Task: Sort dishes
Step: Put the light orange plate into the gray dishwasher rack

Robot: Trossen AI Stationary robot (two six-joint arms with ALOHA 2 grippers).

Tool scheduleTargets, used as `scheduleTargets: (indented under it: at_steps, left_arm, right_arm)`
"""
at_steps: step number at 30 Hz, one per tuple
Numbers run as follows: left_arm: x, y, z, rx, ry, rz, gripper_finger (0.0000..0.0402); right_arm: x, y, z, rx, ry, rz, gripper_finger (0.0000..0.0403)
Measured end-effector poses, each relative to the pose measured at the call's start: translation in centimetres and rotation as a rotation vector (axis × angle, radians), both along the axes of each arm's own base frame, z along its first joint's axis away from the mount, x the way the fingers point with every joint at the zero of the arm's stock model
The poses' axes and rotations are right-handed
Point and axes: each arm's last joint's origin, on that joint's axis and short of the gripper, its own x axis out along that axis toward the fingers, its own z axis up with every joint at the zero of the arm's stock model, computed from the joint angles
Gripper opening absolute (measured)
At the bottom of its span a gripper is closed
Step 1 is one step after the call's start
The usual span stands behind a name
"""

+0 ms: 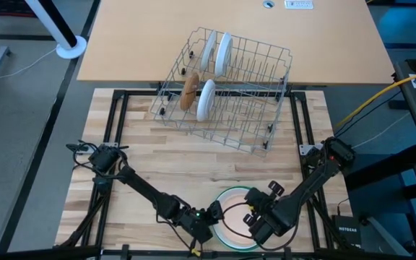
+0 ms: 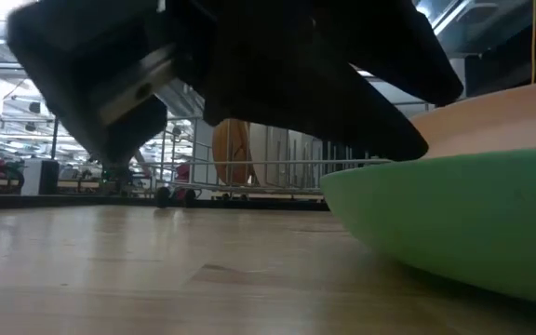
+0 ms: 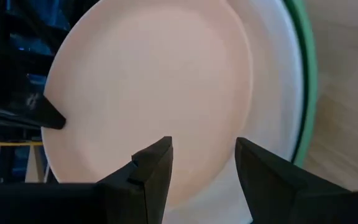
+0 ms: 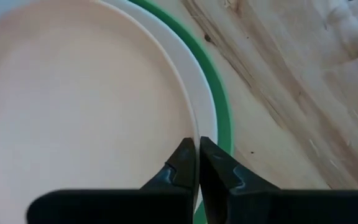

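Note:
A stack of plates lies at the table's near edge: a large green plate (image 4: 221,99) at the bottom, a white plate (image 4: 205,109) on it, and a pale white plate (image 4: 73,93) on top. My right gripper (image 4: 197,152) is at the stack's right side, shut on the top plate's rim. My left gripper (image 3: 204,152) is open over the top plate's left part (image 3: 148,81); whether it touches the plate, I cannot tell. The stack also shows in the high view (image 1: 226,195) between both grippers. My right gripper pinches the top plate's rim (image 4: 195,127) between its two fingers, at the plate's right side. The fingers come from the table's right, slanting down. The plate's right side is lifted off the white plate below it.
A grey wire rack (image 1: 251,94) stands slantwise at the table's far middle. Two white plates (image 1: 224,52) stand on edge in its far part, and a brown plate (image 1: 190,90) beside another white one (image 1: 206,99) nearer. Bare wood lies between rack and stack.

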Motion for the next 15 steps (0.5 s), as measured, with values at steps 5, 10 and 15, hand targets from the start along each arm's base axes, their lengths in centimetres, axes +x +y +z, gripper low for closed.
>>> scheduleTargets:
  at_steps: [5,10,15]
  left_arm:
    - [0.1,0.6,-0.2,0.02,0.032,0.011,0.0166]
    - [0.0,1.3,-0.6,0.079,0.094,0.006,0.0166]
    - [-0.1,1.3,-0.6,0.131,0.099,-0.035,0.0166]
  right_arm:
    - [0.1,0.0,0.0,0.001,-0.008,-0.001,0.0009]
    - [0.1,0.1,0.0,0.008,-0.009,-0.001,0.0011]
    - [0.1,0.1,0.0,0.012,-0.015,-0.001,0.0009]
